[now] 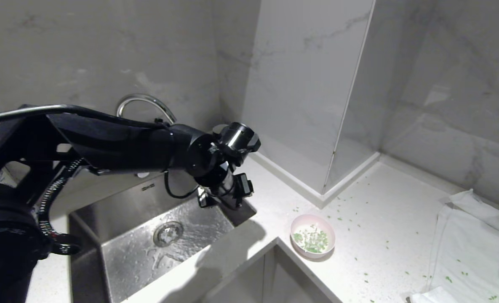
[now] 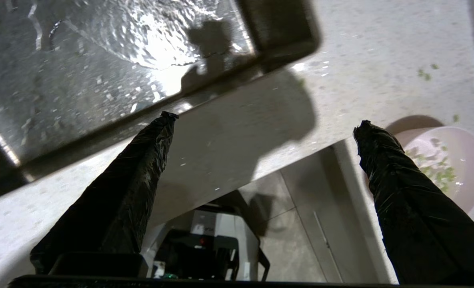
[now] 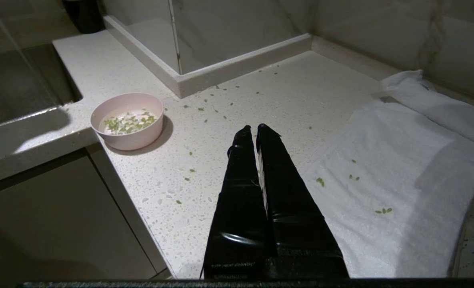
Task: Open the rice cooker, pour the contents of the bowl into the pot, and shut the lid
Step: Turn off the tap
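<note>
- Step in hand, as judged: approach to the bowl (image 1: 313,235); cooker, pot and lid appear in no view, so lid opening cannot be judged.
- Bowl: upright on the counter (image 1: 384,219), near the inner corner of its front edge, apart from the sink (image 1: 148,235); holds green bits (image 1: 314,240) over a white inside.
- More green bits scattered on the counter and on the white towel (image 1: 472,248).
- Left gripper (image 2: 261,124): above the counter strip between sink and bowl, fingers spread wide, nothing held; one finger (image 2: 385,156) overlaps the bowl's near side in the wrist view, contact not shown.
- Advice: straddle the rim with one finger inside and one outside, close gently, lift level to avoid further spill.
- Left arm: stretched across the sink from the left, wrist bent downward toward the counter.
- Right gripper (image 3: 253,130): parked above the counter beside the towel, fingers pressed together, empty.
</note>
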